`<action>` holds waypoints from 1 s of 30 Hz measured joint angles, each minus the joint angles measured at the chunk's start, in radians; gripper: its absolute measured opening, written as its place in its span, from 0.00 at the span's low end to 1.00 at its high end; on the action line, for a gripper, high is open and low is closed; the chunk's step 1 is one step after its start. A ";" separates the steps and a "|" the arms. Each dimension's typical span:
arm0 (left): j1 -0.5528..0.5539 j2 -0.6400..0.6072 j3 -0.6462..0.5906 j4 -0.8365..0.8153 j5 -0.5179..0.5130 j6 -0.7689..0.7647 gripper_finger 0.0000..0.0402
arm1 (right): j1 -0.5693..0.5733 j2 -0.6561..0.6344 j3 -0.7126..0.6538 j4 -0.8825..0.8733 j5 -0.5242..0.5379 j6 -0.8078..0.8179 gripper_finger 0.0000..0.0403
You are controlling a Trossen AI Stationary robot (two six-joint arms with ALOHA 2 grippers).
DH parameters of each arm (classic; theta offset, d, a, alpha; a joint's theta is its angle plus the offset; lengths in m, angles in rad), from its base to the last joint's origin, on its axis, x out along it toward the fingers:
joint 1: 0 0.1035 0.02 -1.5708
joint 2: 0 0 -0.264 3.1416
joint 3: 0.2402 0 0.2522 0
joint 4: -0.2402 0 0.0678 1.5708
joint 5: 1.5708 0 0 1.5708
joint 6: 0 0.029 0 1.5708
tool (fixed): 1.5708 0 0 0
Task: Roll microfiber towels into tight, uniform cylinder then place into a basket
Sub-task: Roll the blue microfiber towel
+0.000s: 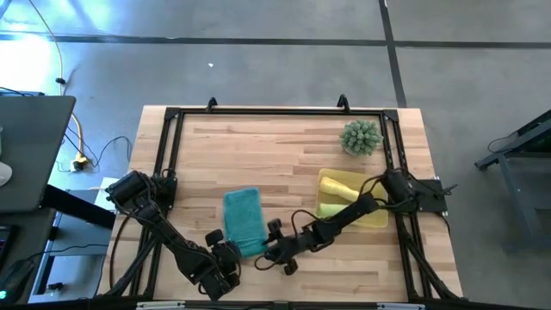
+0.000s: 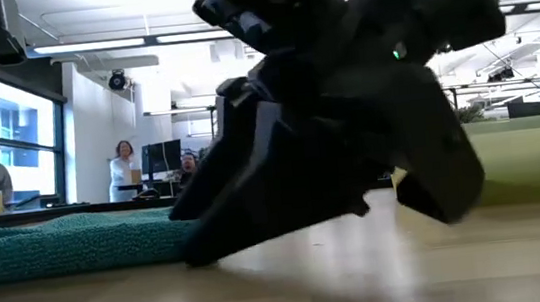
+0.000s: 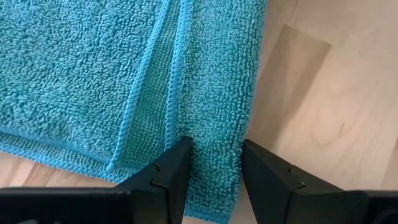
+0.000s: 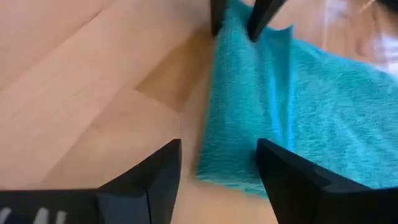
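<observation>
from above, the teal blue microfiber towel point(image 1: 244, 220) lies folded into a narrow strip on the pale wooden table point(image 1: 275, 146), its near end between the two arms, which suits rolling it from that end. the left gripper point(image 1: 225, 255) sits at the strip's near left corner and the right gripper point(image 1: 274, 251) just beside its near right edge. the shallow translucent yellow plastic basket point(image 1: 375, 217) lies to the right with a yellow towel point(image 1: 337, 191) in it, near a spiky green ball-shaped plant point(image 1: 361, 137).

at table height, a dark gripper fills the middle, low over the wood, with the teal towel flat to its left and people at desks far behind.

the left wrist shows its fingers point(image 3: 174, 177) parted and straddling the towel's hemmed edge without clamping it.

the right wrist shows its fingers point(image 4: 155, 177) spread wide and holding nothing, the towel's corner in the gap between them, apparently released or not yet taken.

no brand, label or writing is readable in any view.
</observation>
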 joint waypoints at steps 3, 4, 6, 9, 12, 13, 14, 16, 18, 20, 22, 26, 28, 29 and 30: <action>0.000 0.000 0.000 0.001 0.000 -0.007 0.33 | -0.020 0.007 0.001 0.003 -0.010 0.017 0.49; 0.000 0.000 0.000 0.003 0.000 -0.008 0.33 | -0.027 0.009 0.001 0.001 -0.029 0.025 0.48; 0.000 -0.001 0.000 0.029 0.002 -0.008 0.33 | -0.037 0.011 0.003 -0.017 -0.046 0.033 0.47; 0.001 -0.013 0.000 0.064 0.014 -0.009 0.33 | -0.049 0.011 0.006 -0.049 -0.075 0.077 0.44; 0.001 -0.035 -0.003 0.092 0.025 -0.011 0.33 | -0.057 0.011 0.008 -0.074 -0.104 0.106 0.38; 0.001 -0.045 -0.004 0.094 0.027 -0.011 0.33 | -0.059 0.011 0.008 -0.082 -0.117 0.119 0.35; 0.000 -0.059 -0.004 0.093 0.027 -0.010 0.33 | -0.059 0.011 0.007 -0.087 -0.122 0.127 0.32; 0.000 -0.087 -0.004 0.096 0.027 0.005 0.33 | -0.059 0.011 0.007 -0.096 -0.129 0.132 0.26; 0.000 -0.108 -0.003 0.095 0.025 0.022 0.33 | -0.058 0.010 0.006 -0.099 -0.130 0.142 0.19; 0.000 -0.125 -0.003 0.100 0.017 0.043 0.33 | -0.060 0.010 0.006 -0.102 -0.133 0.159 0.11; 0.000 -0.146 -0.003 0.109 0.003 0.058 0.33 | -0.067 0.011 0.005 -0.103 -0.156 0.181 0.04; 0.000 -0.160 -0.002 0.148 -0.017 0.111 0.33 | -0.095 0.012 0.003 -0.099 -0.271 0.315 0.02; 0.000 -0.163 -0.002 0.180 -0.020 0.155 0.33 | -0.118 0.012 0.003 -0.093 -0.349 0.407 0.02; 0.000 -0.163 -0.002 0.187 -0.021 0.178 0.33 | -0.130 0.012 0.002 -0.086 -0.391 0.453 0.01; 0.000 -0.163 -0.002 0.188 -0.022 0.199 0.33 | -0.144 0.013 0.001 -0.076 -0.438 0.499 0.01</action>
